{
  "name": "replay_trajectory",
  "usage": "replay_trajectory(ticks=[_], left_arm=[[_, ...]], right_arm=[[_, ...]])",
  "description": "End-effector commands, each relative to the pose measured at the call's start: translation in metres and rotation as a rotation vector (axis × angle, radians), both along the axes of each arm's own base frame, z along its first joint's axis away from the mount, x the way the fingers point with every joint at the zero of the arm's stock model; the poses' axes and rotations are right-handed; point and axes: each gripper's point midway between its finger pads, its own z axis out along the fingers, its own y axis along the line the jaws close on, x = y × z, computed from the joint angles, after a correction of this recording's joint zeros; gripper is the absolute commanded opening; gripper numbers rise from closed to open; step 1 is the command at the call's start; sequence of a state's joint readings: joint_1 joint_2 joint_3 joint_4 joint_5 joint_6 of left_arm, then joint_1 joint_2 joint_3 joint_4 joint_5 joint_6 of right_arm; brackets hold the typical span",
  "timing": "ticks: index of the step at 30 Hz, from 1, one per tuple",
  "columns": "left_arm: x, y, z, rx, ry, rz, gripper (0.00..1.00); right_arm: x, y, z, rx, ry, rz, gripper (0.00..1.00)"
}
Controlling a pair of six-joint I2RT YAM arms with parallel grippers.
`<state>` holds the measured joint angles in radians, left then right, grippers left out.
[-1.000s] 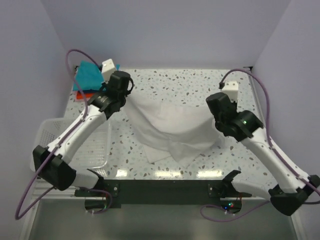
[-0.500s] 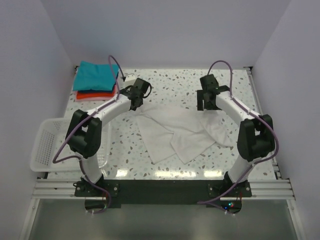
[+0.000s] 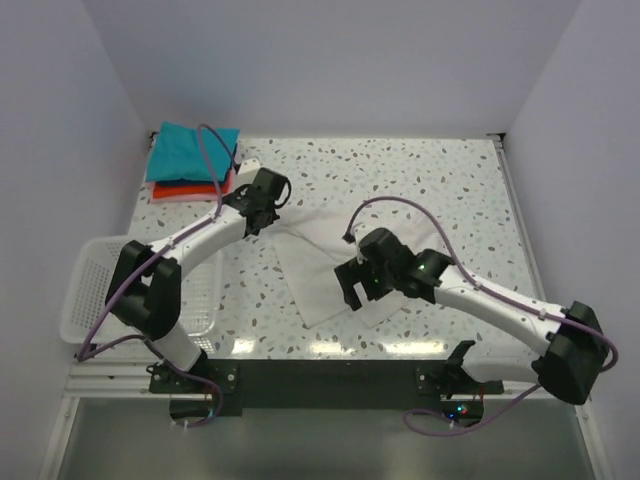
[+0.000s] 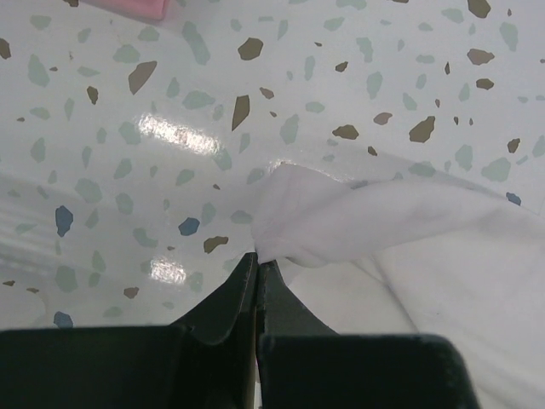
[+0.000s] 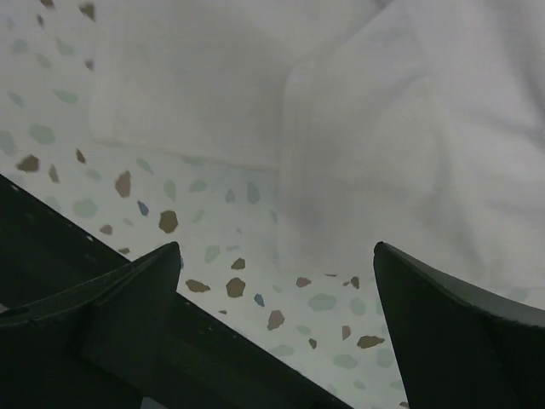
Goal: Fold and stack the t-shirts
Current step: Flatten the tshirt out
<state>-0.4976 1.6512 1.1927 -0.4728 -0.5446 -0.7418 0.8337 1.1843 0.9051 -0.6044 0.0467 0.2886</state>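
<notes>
Now the left gripper (image 4: pixel 257 262) is clenched tight, jaws pressed together on a pinched-up corner of the white shirt (image 4: pixel 409 247), and you can see that corner bunched into a small peak right at the fingertips, with the speckled table (image 4: pixel 170 128) just beyond it. From above, that grip sits at the shirt's far left corner, and the cloth runs from there toward the right and the near side, lying rumpled in overlapping layers around the middle of the table. Over on the other side, the right gripper (image 5: pixel 277 247) is released, jaws spread wide with nothing between them, and it hangs above the shirt's near edge. Its wrist view looks straight down on a hemmed border of white cloth with bare table showing beside it. Whether the fingertips touch the fabric I cannot tell. Up in the far left corner, well apart from all this, the teal shirt (image 3: pixel 190 152) lies folded on top of the red-orange shirt (image 3: pixel 185 190), only a strip of red peeking out along the near side. At the near left sits the basket (image 3: pixel 85 290), with the left arm stretching across above it toward the white shirt.
</notes>
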Motion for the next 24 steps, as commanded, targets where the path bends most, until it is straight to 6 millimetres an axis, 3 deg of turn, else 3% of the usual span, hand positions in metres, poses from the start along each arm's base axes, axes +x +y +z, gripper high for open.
replay_trajectory(ticks=[1, 8, 11, 15, 22, 24], left_arm=[[0.002, -0.004, 0.013, -0.082, -0.068, 0.014, 0.00], [-0.006, -0.001, 0.010, -0.084, -0.061, 0.014, 0.00], [-0.006, 0.000, 0.010, -0.083, -0.059, 0.016, 0.00], [-0.006, 0.000, 0.010, -0.079, -0.063, 0.017, 0.00], [-0.005, 0.001, 0.010, -0.072, -0.061, 0.020, 0.00], [-0.006, 0.002, 0.011, -0.071, -0.062, 0.021, 0.00]], right_arm=[[-0.035, -0.001, -0.056, -0.113, 0.159, 0.008, 0.98], [-0.039, -0.003, -0.090, -0.247, 0.172, 0.000, 0.84], [-0.040, -0.012, -0.100, -0.289, 0.179, -0.027, 0.68], [-0.050, -0.023, -0.113, -0.326, 0.218, -0.034, 0.56], [-0.056, -0.031, -0.132, -0.348, 0.254, -0.057, 0.52], [-0.055, -0.028, -0.136, -0.337, 0.266, -0.057, 0.44]])
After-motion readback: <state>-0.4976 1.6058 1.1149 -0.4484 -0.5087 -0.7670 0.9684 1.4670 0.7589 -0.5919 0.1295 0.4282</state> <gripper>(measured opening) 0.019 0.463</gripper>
